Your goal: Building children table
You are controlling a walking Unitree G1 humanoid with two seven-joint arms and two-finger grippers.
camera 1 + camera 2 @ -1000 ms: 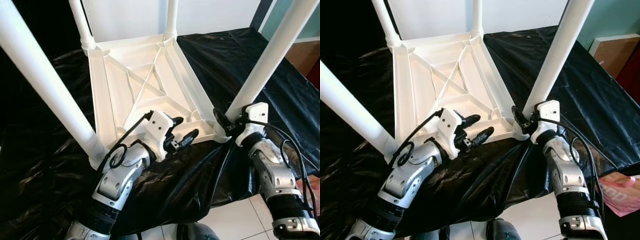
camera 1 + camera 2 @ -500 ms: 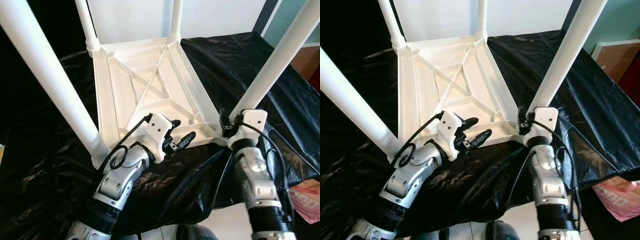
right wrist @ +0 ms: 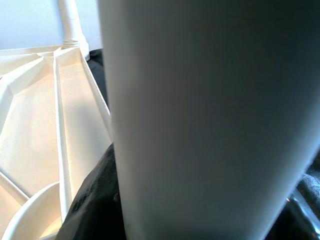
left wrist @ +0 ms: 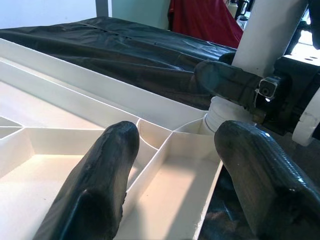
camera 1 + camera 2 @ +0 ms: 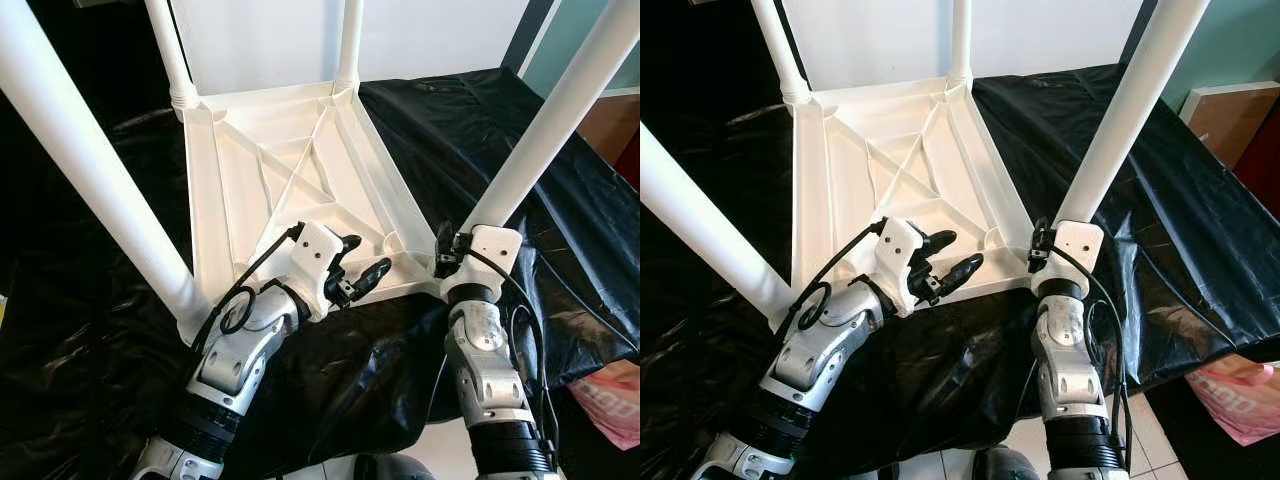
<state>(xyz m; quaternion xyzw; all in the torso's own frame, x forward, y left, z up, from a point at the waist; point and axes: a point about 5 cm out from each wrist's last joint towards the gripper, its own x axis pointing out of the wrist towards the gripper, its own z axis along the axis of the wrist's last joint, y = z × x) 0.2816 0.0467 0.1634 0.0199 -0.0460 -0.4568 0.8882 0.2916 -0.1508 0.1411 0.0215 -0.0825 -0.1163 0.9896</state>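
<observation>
A white children's table [image 5: 290, 170] lies upside down on a black plastic sheet [image 5: 470, 120], with all its legs pointing up. My right gripper [image 5: 447, 250] is at the foot of the near right leg [image 5: 545, 130], shut on it. In the right wrist view that leg [image 3: 200, 115] sits hard against a black finger [image 3: 92, 200]. My left gripper [image 5: 365, 257] stands open just over the table's near rim, close to that corner, holding nothing. The left wrist view shows its fingers [image 4: 105, 165] above the ribbed underside, with the right gripper [image 4: 235, 85] at the leg socket beyond.
The near left leg [image 5: 80, 160] slants up across my left side. Two far legs [image 5: 165, 50] [image 5: 348, 40] stand by the white wall. A pink bag [image 5: 620, 400] lies on the floor at the right. A wooden cabinet [image 5: 1230, 115] stands behind it.
My right forearm has swung inward to stand almost straight under the leg's foot, with the gripper still on the leg. The left gripper holds its place.
</observation>
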